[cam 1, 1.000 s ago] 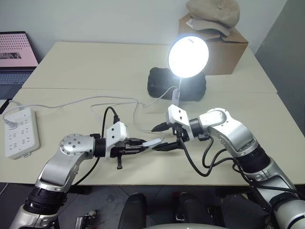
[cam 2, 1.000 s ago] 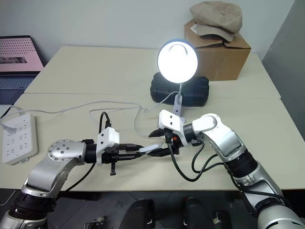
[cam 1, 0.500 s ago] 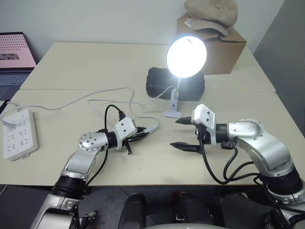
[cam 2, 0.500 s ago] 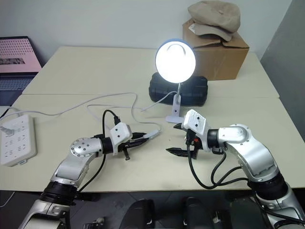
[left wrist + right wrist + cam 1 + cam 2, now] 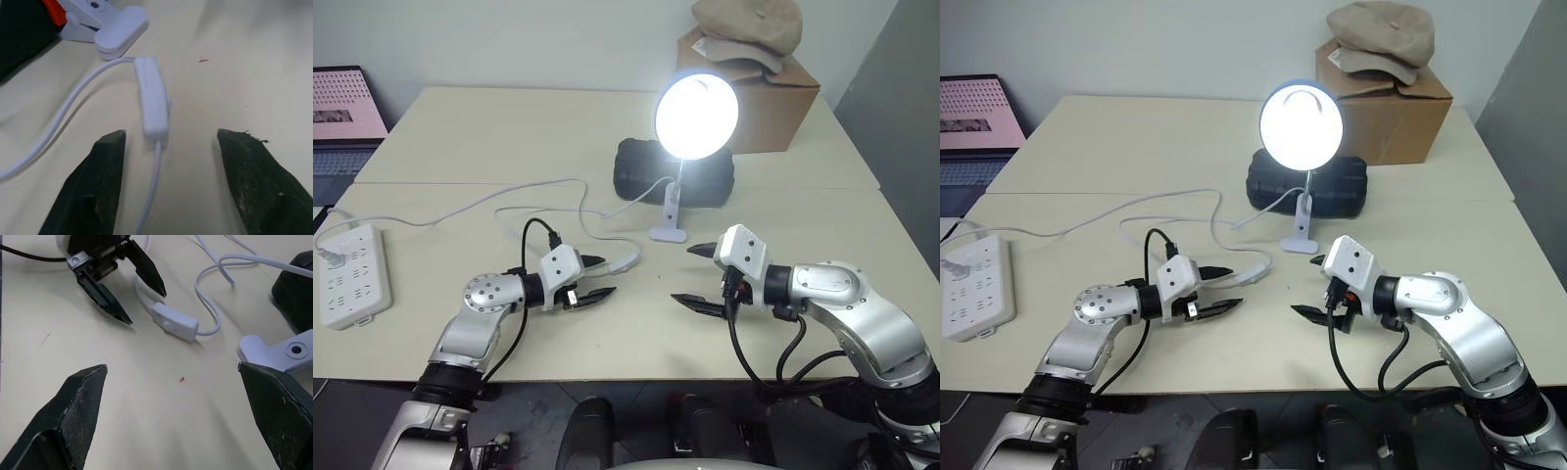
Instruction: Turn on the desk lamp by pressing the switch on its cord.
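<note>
The desk lamp [image 5: 697, 116] is lit, its round shade facing me and its white base [image 5: 668, 233] standing in front of a black case. The thin white cord [image 5: 538, 186] loops across the table to the switch [image 5: 625, 262], which lies flat on the table. My left gripper [image 5: 599, 277] is open, with the switch [image 5: 152, 103] just past its fingertips and touching neither one. My right gripper [image 5: 682, 274] is open and empty, a hand's width to the right of the switch [image 5: 176, 322] and facing the left gripper [image 5: 146, 308].
A white power strip [image 5: 352, 274] lies at the table's left edge. The black case [image 5: 641, 166] sits behind the lamp base. At the back right stands a cardboard box [image 5: 773, 98] with a cap [image 5: 749, 29] on top. A laptop [image 5: 347, 108] shows at far left.
My left gripper lowered the switch to the table and opened, letting it go. My right gripper drew away to the right and opened wider. The lamp is lit throughout.
</note>
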Robot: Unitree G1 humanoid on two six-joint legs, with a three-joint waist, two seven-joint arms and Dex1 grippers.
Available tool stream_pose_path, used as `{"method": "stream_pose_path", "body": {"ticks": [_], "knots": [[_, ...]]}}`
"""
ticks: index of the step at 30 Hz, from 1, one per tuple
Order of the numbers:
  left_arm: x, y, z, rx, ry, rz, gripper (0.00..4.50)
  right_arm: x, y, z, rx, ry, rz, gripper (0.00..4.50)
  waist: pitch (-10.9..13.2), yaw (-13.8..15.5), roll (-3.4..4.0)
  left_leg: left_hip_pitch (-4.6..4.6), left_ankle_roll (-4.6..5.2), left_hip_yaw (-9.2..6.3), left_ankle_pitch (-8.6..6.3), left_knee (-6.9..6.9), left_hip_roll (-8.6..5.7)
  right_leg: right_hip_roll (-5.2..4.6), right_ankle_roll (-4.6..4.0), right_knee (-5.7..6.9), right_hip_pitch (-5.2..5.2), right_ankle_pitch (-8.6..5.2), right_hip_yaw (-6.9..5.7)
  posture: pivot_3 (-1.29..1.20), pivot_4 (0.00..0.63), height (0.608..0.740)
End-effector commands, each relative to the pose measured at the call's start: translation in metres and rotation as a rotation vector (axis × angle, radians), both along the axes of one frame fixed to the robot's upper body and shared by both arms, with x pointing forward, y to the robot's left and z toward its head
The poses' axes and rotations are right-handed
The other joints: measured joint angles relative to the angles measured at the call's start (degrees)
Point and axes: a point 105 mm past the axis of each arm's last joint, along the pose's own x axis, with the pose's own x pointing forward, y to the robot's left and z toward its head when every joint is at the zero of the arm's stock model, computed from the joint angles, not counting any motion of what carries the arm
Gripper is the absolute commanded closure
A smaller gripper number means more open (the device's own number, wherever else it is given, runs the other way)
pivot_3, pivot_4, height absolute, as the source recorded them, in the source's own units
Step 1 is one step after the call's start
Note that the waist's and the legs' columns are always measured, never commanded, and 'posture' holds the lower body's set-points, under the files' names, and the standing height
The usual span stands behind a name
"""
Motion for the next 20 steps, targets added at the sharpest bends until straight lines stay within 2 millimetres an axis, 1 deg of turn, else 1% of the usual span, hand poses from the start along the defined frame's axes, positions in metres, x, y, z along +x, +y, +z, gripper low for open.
{"method": "stream_pose_path", "body": {"ticks": [1, 4, 5, 6, 8, 11, 13, 15, 20], "knots": [[-0.038, 0.023, 0.029, -0.019, -0.001, 0.071, 1.22, -0.001, -0.006, 0.012, -0.003, -0.068, 0.072, 0.0, 0.0, -0.7, -0.06, -0.01, 0.0, 0.0, 0.0, 0.01, 0.01, 0.0, 0.0, -0.01, 0.01, 0.0, 0.0, 0.0, 0.15, 0.74], [-0.055, 0.04, 0.035, 0.001, -0.002, 0.193, 1.22, -0.003, -0.011, 0.01, 0.0, -0.07, 0.107, 0.0, 0.0, -1.2, -0.06, 0.01, -0.02, 0.07, -0.02, -0.05, 0.02, -0.03, 0.03, -0.08, 0.0, -0.05, 0.12, 0.0, 0.15, 0.74], [-0.064, 0.044, 0.036, 0.006, 0.004, 0.22, 1.22, -0.003, -0.014, 0.01, 0.005, -0.074, 0.11, 0.0, 0.0, -1.2, -0.06, 0.02, -0.02, 0.04, -0.02, -0.09, 0.0, -0.04, 0.03, -0.06, 0.0, -0.07, 0.08, 0.0, 0.15, 0.74], [-0.072, 0.047, 0.037, 0.007, 0.009, 0.243, 1.22, -0.002, -0.018, 0.011, 0.012, -0.079, 0.11, 0.0, 0.0, -1.2, -0.06, 0.03, -0.02, 0.01, -0.02, -0.1, 0.02, -0.03, 0.02, -0.07, 0.01, -0.07, 0.05, 0.0, 0.15, 0.74], [-0.082, 0.05, 0.038, 0.006, 0.02, 0.267, 1.22, -0.001, -0.023, 0.013, 0.025, -0.089, 0.109, 0.0, 0.0, -1.0, -0.05, 0.06, -0.02, -0.03, -0.02, -0.09, 0.0, -0.04, 0.01, -0.05, 0.05, -0.09, -0.01, 0.0, 0.15, 0.74], [-0.089, 0.053, 0.042, -0.041, 0.041, 0.293, 1.22, -0.001, -0.031, 0.014, 0.04, -0.105, 0.108, 0.0, 0.1, -0.6, -0.03, 0.14, -0.02, -0.03, -0.02, -0.05, -0.02, -0.08, -0.01, -0.06, 0.09, -0.07, -0.01, 0.0, 0.15, 0.74], [-0.094, 0.055, 0.042, -0.047, 0.049, 0.303, 1.22, -0.005, -0.035, 0.012, 0.041, -0.103, 0.11, 0.0, 0.1, -0.2, -0.02, 0.15, -0.03, -0.06, -0.02, -0.04, -0.01, -0.07, -0.25, -0.06, 0.07, -0.19, -0.02, 0.0, 0.15, 0.74], [-0.096, 0.057, 0.042, -0.057, 0.062, 0.319, 1.22, -0.011, -0.039, 0.01, 0.042, -0.095, 0.114, 0.0, 0.0, 0.1, -0.04, 0.15, -0.03, -0.06, -0.02, -0.03, -0.01, -0.08, -0.3, -0.06, 0.07, -0.22, -0.01, 0.0, 0.15, 0.74], [-0.095, 0.058, 0.043, -0.053, 0.06, 0.301, 1.22, -0.014, -0.035, 0.005, 0.04, -0.097, 0.121, 0.0, 0.0, 0.1, -0.03, 0.13, -0.03, -0.03, -0.02, -0.07, -0.02, -0.07, -0.26, -0.06, 0.07, -0.19, 0.01, 0.0, 0.15, 0.74]]}}
